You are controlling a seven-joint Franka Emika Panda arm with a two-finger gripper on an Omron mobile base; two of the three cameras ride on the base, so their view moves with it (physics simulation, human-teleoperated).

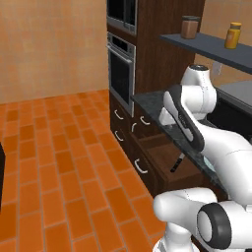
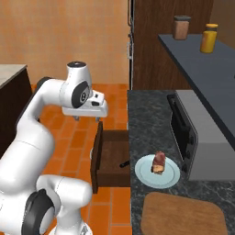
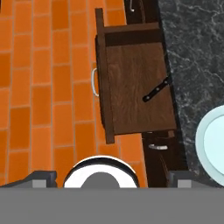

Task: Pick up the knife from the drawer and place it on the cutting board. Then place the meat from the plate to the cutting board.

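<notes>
The wide dark brown drawer (image 3: 131, 87) is pulled open under the counter, its pale curved handle (image 3: 93, 82) facing the tiled floor. The knife (image 3: 156, 90) lies inside at the counter side, black handle showing and its blade reaching under the counter edge; the knife (image 1: 176, 163) and drawer (image 2: 111, 158) also show from the base. My gripper (image 2: 87, 118) hangs open and empty high above the drawer, its fingertips (image 3: 43, 176) spread wide. On the dark counter the meat (image 2: 158, 163) sits on the pale blue-green plate (image 2: 170, 179), with the tan cutting board (image 2: 183, 215) just in front.
A dark toaster oven (image 2: 195, 133) stands on the counter right of the plate. A shelf above carries a brown jar (image 2: 181, 27) and a yellow jar (image 2: 208, 38). A wall oven (image 1: 121, 74) and smaller drawers (image 1: 118, 116) lie beyond the open drawer. Orange tiles (image 1: 54, 157) cover the floor.
</notes>
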